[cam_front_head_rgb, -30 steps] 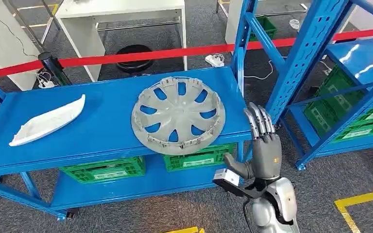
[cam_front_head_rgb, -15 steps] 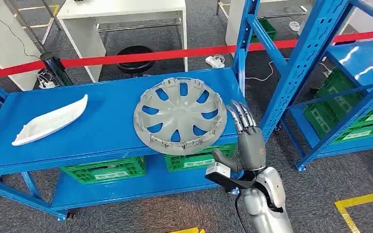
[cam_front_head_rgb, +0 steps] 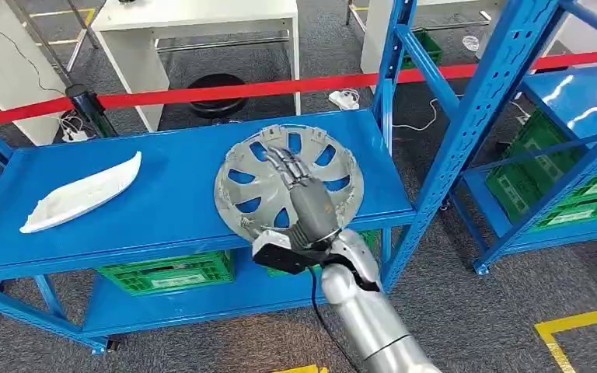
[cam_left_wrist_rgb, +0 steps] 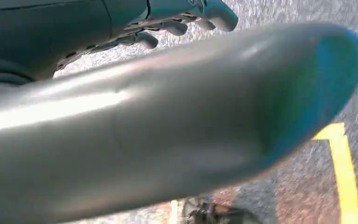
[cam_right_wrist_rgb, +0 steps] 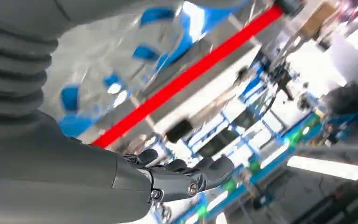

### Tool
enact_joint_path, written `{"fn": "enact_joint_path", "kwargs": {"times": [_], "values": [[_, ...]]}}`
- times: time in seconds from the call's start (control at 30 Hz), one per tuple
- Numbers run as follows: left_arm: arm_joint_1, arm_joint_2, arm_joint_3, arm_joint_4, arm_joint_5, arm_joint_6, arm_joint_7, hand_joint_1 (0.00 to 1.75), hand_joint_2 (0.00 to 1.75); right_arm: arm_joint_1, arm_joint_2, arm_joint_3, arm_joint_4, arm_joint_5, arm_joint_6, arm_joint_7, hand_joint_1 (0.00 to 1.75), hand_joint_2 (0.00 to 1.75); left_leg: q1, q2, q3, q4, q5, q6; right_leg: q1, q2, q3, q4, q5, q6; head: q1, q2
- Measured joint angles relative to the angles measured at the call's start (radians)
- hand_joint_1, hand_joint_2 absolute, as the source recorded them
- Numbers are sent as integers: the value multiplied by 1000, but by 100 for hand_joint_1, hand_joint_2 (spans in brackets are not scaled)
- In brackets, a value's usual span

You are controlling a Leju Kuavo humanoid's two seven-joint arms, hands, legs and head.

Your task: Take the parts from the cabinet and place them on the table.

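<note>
A grey wheel cover [cam_front_head_rgb: 233,191] lies flat near the front right of the blue cabinet shelf [cam_front_head_rgb: 179,171]. My right hand [cam_front_head_rgb: 299,198] reaches over its middle from the front edge, fingers stretched out straight and close together, holding nothing; whether it touches the cover is unclear. In the right wrist view the same hand [cam_right_wrist_rgb: 182,177] shows its fingers extended, with the blurred wheel cover [cam_right_wrist_rgb: 98,60] beside it. A long white curved part [cam_front_head_rgb: 82,194] lies at the shelf's left end. My left hand [cam_left_wrist_rgb: 182,21] hangs by the floor with loose fingers and nothing in it.
Green crates [cam_front_head_rgb: 163,272] sit on the lower shelf. A second blue rack [cam_front_head_rgb: 466,132] with green crates stands close on the right. Red barrier tape [cam_front_head_rgb: 202,91] runs behind the cabinet, and a white table [cam_front_head_rgb: 194,15] stands beyond it.
My right hand has swung left and up from beside the shelf's front right corner to over the wheel cover's middle. The parts have not moved.
</note>
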Motion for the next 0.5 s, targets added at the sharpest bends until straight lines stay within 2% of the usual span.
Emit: {"fn": "enact_joint_path", "kwargs": {"times": [0.2, 0.23, 0.33, 0.5], "values": [[-8, -4, -11, 0, 16, 18, -12, 0, 0, -38, 56, 52, 104, -44, 9, -19, 0, 175, 0, 0, 0, 0, 0, 0, 0, 0, 1, -2, 0, 0, 0, 0], [-13, -4, -11, 0, 24, 22, -12, 0, 0, -46, 63, 64, 123, -53, 11, -20, 0, 0, 0, 0, 0, 0, 0, 0, 0, 0, 1, -3, 0, 0, 0, 0], [-25, -3, -11, 0, 48, 28, -24, 0, 0, -73, 72, 108, 170, -74, 11, -11, 0, 0, 0, 0, 0, 0, 0, 0, 0, 0, 2, -3, 0, 0, 0, 0], [-33, -12, 4, 0, 86, 17, -114, 0, 0, -103, 74, 209, 224, -108, -27, 88, 0, 0, 0, 0, 0, 0, 0, 0, 0, 0, 3, -4, 0, 0, 0, 0]]}}
